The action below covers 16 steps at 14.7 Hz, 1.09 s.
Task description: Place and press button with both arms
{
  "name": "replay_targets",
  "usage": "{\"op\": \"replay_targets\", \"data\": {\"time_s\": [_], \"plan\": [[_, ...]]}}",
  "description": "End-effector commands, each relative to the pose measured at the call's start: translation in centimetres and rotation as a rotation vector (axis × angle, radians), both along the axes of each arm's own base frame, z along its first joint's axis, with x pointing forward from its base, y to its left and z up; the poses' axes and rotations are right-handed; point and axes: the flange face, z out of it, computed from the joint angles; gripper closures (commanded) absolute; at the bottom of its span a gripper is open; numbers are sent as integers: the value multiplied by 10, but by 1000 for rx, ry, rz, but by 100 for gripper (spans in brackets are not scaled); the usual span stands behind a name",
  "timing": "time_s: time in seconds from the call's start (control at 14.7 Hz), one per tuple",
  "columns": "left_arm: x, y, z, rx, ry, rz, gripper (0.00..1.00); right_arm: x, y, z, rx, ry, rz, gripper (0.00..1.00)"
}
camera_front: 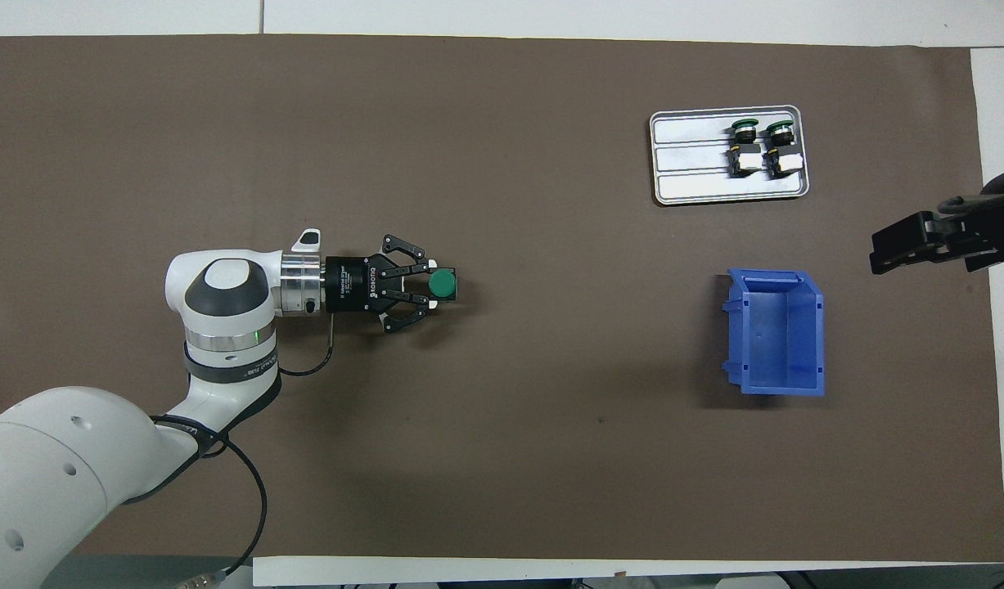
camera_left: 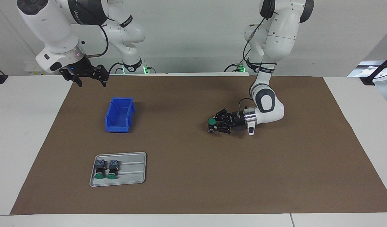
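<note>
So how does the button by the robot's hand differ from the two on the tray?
The button at the left gripper stands upright on the brown mat, green cap up; the two tray buttons lie on their sides. It sits alone mid-table between the fingers; they rest side by side in the grey tray, toward the right arm's end, with no gripper near. All three look like the same part.

Matt brown paper-like mat [camera_left: 193, 176], glossy blue plastic bin [camera_left: 119, 115], smooth grey metal-looking tray [camera_left: 133, 171]
</note>
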Motion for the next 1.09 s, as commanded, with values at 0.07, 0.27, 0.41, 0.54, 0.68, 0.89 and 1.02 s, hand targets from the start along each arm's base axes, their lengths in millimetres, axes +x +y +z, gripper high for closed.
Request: {"op": "replay_targets", "data": {"time_s": [0.07,0.27,0.41,0.54,0.68,0.89,1.02], "plan": [[-3,0,1,12,-18,23,56,-7,-1,1,8,0,14,2],[-2,-2,4,18,-14,25,52,-7,-1,1,8,0,14,2],[-1,-1,5,38,-17,40,48,-7,-1,1,8,0,14,2],[-1,-6,12,53,-4,50,39,-7,-1,0,8,2,14,2],[0,-5,15,59,-3,58,36,-7,-1,1,8,0,14,2],[0,-8,18,74,1,66,30,-7,-1,1,8,0,14,2],[2,-7,24,74,9,74,28,-7,-1,1,8,0,14,2]]}}
